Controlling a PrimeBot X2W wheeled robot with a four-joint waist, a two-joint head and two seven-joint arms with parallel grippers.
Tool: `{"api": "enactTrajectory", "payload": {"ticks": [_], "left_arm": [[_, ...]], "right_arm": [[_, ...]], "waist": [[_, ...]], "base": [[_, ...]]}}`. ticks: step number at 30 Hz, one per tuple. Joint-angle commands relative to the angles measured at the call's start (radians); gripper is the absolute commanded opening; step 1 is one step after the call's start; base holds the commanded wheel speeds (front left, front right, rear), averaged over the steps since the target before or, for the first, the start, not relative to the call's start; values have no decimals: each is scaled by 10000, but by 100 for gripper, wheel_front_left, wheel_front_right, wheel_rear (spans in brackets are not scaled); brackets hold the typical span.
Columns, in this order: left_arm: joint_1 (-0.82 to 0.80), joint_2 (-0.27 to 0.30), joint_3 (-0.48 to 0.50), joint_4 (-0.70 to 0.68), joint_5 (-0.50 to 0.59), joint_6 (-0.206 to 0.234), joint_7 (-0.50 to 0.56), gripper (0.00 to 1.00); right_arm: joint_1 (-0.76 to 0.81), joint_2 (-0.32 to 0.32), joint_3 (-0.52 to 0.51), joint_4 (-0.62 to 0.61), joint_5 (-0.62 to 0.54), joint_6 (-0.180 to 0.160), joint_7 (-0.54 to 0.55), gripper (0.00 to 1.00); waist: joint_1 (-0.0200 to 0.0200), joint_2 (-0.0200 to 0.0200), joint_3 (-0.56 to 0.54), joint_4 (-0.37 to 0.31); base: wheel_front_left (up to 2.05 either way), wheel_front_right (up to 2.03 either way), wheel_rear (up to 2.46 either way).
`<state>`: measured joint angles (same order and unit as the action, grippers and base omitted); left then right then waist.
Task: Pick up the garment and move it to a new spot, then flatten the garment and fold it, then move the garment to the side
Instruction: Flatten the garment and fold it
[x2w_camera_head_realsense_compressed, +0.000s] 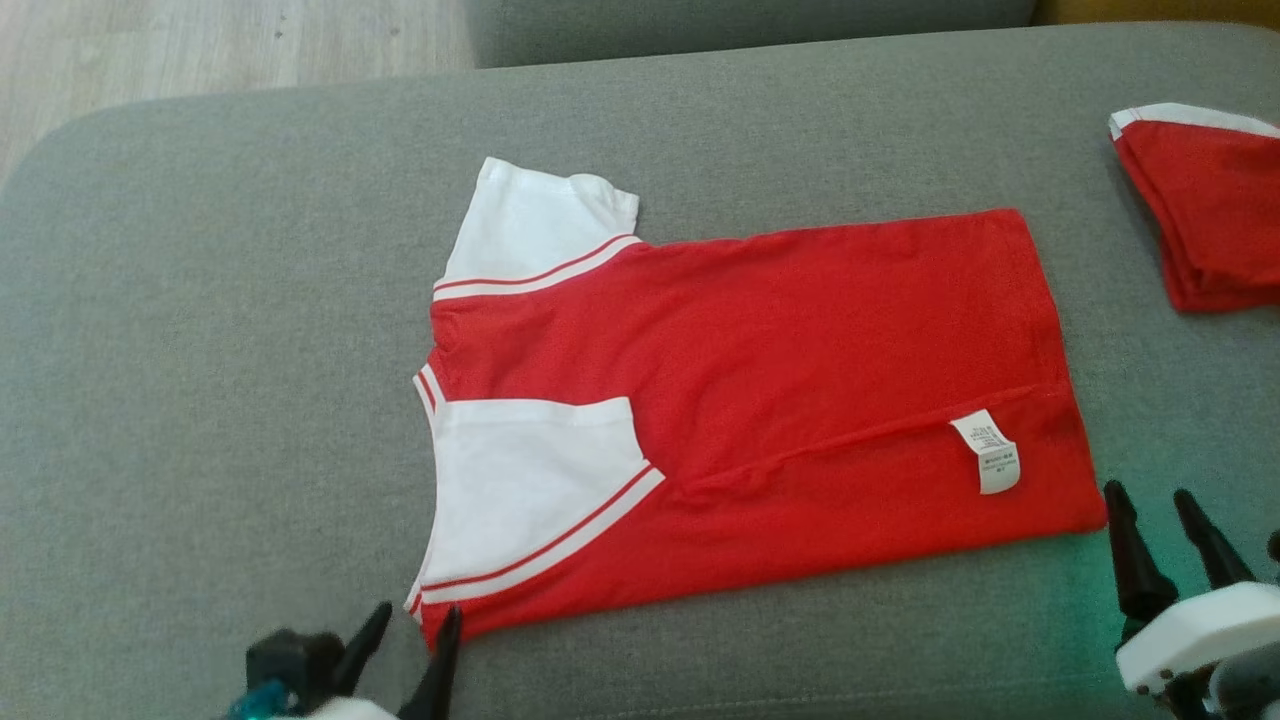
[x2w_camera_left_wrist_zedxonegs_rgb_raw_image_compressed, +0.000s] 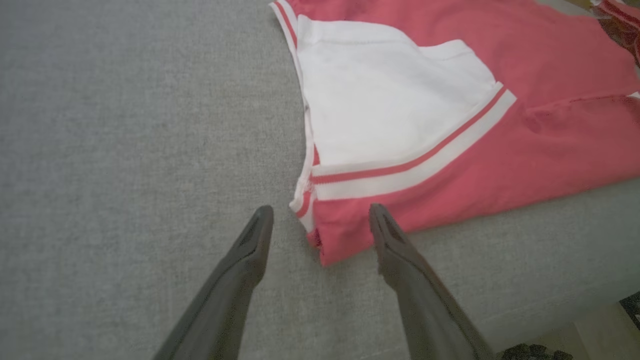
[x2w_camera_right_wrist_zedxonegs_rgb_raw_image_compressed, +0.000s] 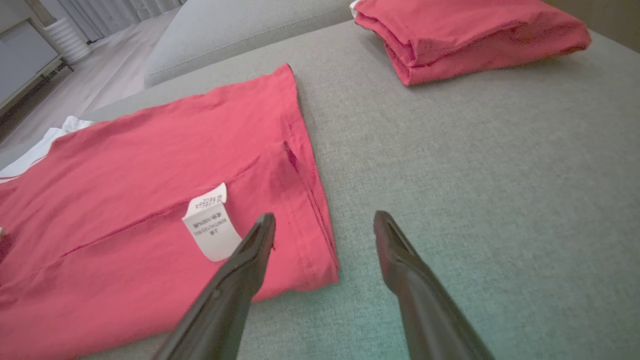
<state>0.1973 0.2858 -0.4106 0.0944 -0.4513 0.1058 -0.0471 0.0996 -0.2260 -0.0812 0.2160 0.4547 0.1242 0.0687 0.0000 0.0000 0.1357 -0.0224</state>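
lying flat on the grey seat, both hands open

the garment (x2w_camera_head_realsense_compressed: 800, 330), a red t-shirt with white sleeves, lies spread flat near the middle of the grey sofa seat (x2w_camera_head_realsense_compressed: 200, 350), sleeve end to the robot's left and hem to its right. its near long edge is folded over onto the body, so the near sleeve (x2w_camera_head_realsense_compressed: 530, 490) lies on top of the red cloth and a white care label (x2w_camera_head_realsense_compressed: 988, 452) shows close to the hem. the far sleeve (x2w_camera_head_realsense_compressed: 535, 235) sticks out past the far edge, onto the seat.

the left hand (x2w_camera_head_realsense_compressed: 418, 610) sits at the garment's near left corner, fingers spread wide and gripping nothing; in its wrist view the red corner lies between the two fingertips. the right hand (x2w_camera_head_realsense_compressed: 1148, 492) is just beside the near right corner, also open and empty; in its wrist view one finger is over the hem by the label and the other over bare seat.

a folded red pile (x2w_camera_head_realsense_compressed: 1215, 215) rests well apart at the seat's far right. pale wooden floor (x2w_camera_head_realsense_compressed: 200, 50) shows beyond the seat, far left.
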Motion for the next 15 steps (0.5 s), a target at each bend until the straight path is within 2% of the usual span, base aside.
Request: {"api": "enactTrajectory", "payload": {"ticks": [1, 4, 7, 12, 14, 15], "left_arm": [[-688, 250, 410, -578, -5, 38, -1, 100], [-1104, 341, 500, -950, 17, 7, 90, 100], [-2262, 567, 592, -1468, 139, -124, 570, 100], [-5330, 847, 626, -1742, 207, -695, 1953, 100], [-6687, 924, 749, -1309, 71, -977, 2467, 100], [-8001, 1013, 830, -633, -10, -1257, 2919, 100]], "right_arm": [[72, -36, -70, -641, -218, 65, 96, 100], [44, 114, -202, -923, -363, 65, 194, 100], [-144, 309, -295, -1237, -553, 65, 241, 100], [-668, 514, -127, -1611, -672, 65, 322, 100], [-910, 542, -51, -1698, -620, 65, 314, 100], [-1191, 591, 4, -1768, -498, 65, 285, 100]], "waist": [[0, 0, 34, -12], [0, 0, 148, -19], [0, 0, 464, -31], [0, 0, 1261, -153], [0, 0, 1641, -267], [0, 0, 2045, -421]], "base": [[0, 0, 0], [0, 0, 0], [0, 0, 0], [0, 0, 0], [0, 0, 0], [0, 0, 0]]}}
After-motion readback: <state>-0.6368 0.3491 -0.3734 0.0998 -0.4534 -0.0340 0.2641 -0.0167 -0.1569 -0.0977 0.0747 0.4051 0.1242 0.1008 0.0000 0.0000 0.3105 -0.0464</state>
